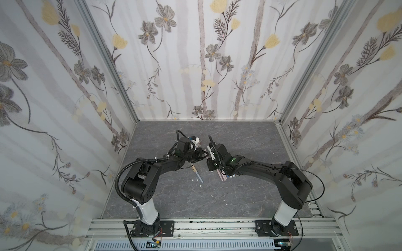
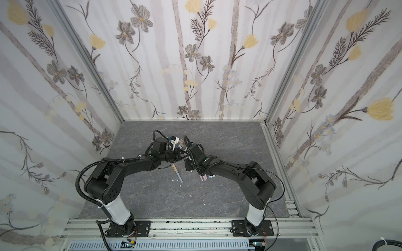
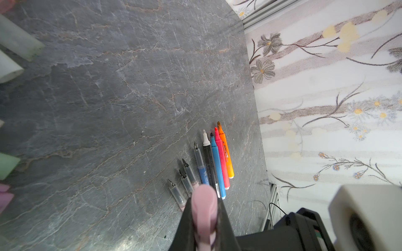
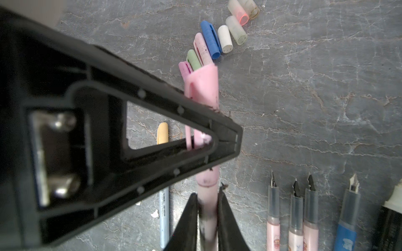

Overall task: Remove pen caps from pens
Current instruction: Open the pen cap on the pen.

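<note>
While its pink cap (image 4: pixel 204 87) is pinched between the pressed-together fingers of the left gripper (image 3: pixel 204 203), the pink pen (image 4: pixel 207 228) is held by its barrel in the right gripper (image 4: pixel 207 193), whose fingers are seen closed against it on either side. The cap is seated on the barrel, and no gap is shown at the joint. The pen is held off the surface above the middle of the grey stone-patterned tabletop (image 1: pixel 239 195), between the two arms.

Just on the far side of it, a row of loose caps (image 4: pixel 211 40) is laid side by side: purple-pink, green, speckled pink, blue, white and translucent ones. To the near right, partly under the right arm, a row of uncapped pens (image 3: pixel 208 167) is laid out: three short grey-fronted pink ones, a blue one, a black one, then light blue, red and orange. To the near left, a yellow-capped pen (image 1: pixel 197 174) (image 2: pixel 178 173) is seen in both top views, lying alone and well apart from the row.
</note>
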Available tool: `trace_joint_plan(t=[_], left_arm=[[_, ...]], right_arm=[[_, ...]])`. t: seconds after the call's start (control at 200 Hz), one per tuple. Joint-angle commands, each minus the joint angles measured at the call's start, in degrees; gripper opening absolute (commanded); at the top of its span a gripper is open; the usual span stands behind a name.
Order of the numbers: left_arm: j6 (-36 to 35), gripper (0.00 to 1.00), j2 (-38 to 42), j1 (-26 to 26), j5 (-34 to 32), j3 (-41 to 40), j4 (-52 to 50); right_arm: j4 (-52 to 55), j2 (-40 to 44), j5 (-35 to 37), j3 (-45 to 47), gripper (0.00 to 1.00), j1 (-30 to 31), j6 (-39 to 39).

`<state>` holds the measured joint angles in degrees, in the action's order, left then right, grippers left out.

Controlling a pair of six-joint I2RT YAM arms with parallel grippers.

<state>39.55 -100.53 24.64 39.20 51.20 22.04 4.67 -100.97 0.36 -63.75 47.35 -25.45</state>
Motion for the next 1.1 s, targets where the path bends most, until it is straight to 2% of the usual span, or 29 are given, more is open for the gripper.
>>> trace_joint_plan(t=[0.0, 0.23, 0.789, 1.094], left_arm=[[0.07, 0.0, 0.53, 0.03, 0.35, 0.49, 0.98], [-0.82, 0.0, 0.42, -0.12, -0.39, 0.48, 0.42], [-4.61, 0.0, -1.36, -4.55, -3.6, 9.11, -5.5], [-4.64, 0.0, -1.08, -6.96, -3.43, 8.82, -5.54]], right_arm=[[-1.84, -0.41, -0.62, -0.08, 0.16, 0.02, -0.3], [-2.04, 0.83, -1.06, 0.68, 0.0, 0.02, -0.34], [-3.34, 7.23, -2.37, 10.01, 0.0, 1.08, -2.44], [-4.08, 7.12, -3.08, 11.54, 0.0, 1.91, -2.96]])
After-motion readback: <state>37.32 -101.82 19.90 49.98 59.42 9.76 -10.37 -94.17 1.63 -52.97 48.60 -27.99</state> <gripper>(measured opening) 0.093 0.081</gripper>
